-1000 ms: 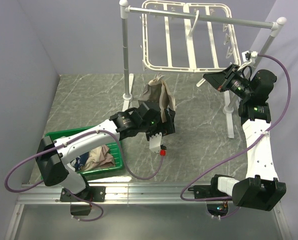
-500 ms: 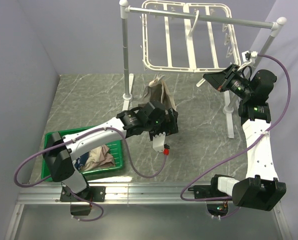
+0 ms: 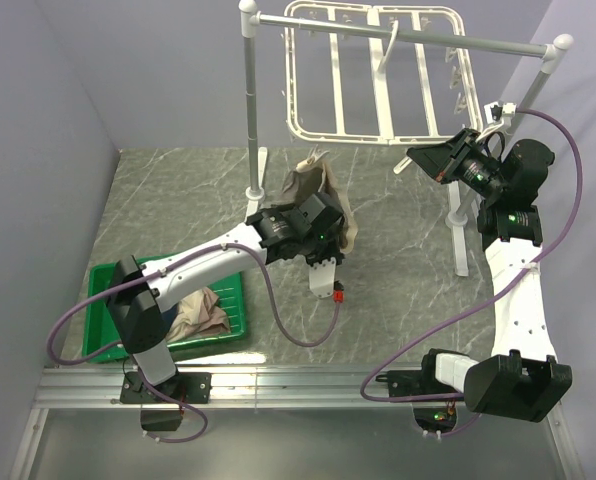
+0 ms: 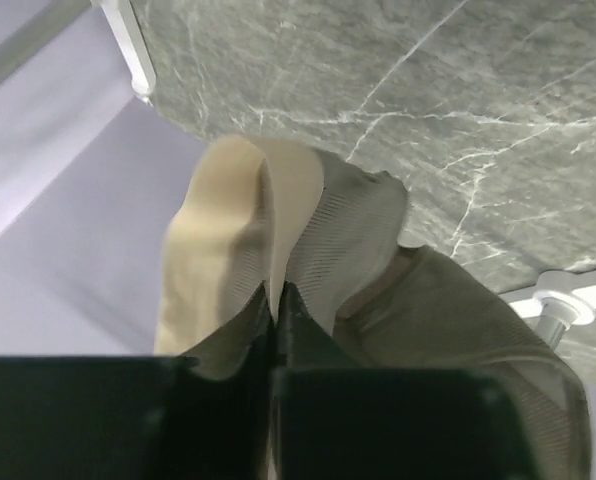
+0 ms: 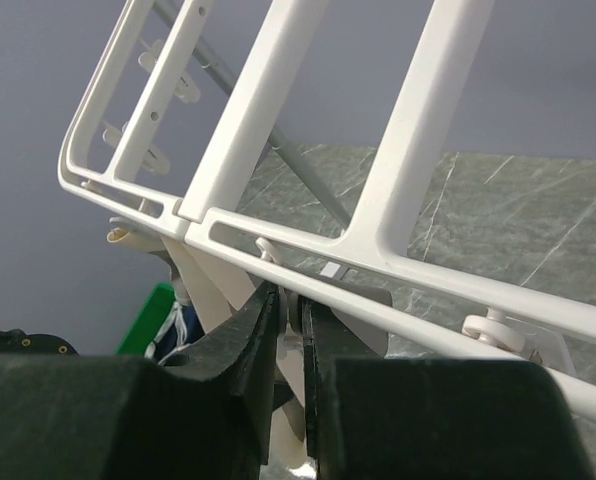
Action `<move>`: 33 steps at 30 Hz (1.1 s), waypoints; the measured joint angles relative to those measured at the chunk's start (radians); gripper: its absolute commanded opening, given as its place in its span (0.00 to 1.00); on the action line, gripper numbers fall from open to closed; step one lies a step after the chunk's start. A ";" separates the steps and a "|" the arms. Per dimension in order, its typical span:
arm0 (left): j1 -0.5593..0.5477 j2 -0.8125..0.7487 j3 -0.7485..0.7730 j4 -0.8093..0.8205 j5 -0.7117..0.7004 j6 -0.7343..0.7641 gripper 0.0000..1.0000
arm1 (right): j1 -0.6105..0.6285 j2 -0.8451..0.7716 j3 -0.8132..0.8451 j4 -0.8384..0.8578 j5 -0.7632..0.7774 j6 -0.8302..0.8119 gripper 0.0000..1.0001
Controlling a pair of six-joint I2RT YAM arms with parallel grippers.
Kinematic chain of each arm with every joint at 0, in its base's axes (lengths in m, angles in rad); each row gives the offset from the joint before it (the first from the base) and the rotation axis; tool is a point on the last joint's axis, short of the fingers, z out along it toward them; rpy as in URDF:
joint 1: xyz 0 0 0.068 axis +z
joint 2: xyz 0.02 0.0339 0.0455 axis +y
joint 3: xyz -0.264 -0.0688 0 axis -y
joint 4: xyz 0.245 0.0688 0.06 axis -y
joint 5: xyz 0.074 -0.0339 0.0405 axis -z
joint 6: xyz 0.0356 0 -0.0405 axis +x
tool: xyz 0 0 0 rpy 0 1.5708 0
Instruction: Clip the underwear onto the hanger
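Note:
The underwear (image 3: 316, 187), taupe with a beige waistband (image 4: 213, 240), hangs below the near-left corner of the white hanger (image 3: 363, 80), its top corner at a small white clip. My left gripper (image 3: 334, 222) is shut on a fold of the underwear (image 4: 363, 235); in the left wrist view, fabric bulges out on both sides of the closed tips (image 4: 278, 290). My right gripper (image 3: 414, 158) is at the hanger's near-right corner. In the right wrist view it (image 5: 290, 295) is shut on a white clip (image 5: 300, 330) hanging under the hanger's frame bar (image 5: 408, 150).
A green basket (image 3: 118, 275) at the near left holds a navy garment and a pinkish-beige garment (image 3: 200, 315). The white pole rack (image 3: 250, 100) carries the hanger; its right post foot (image 3: 463, 262) stands beside the right arm. Purple cables loop from both arms.
My left arm moved only a little, beside the hanging underwear, and its gripper went from open to shut on the fabric. The right arm has not moved.

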 measured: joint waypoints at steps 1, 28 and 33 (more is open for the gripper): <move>0.000 0.000 0.016 -0.026 0.004 0.002 0.00 | 0.000 0.000 0.000 0.000 -0.001 0.000 0.00; -0.001 -0.190 -0.211 0.143 0.147 0.004 0.99 | -0.002 0.008 0.000 0.004 -0.012 0.002 0.00; -0.001 -0.199 -0.220 0.216 0.132 0.004 0.99 | -0.002 0.008 -0.011 0.023 -0.014 0.013 0.00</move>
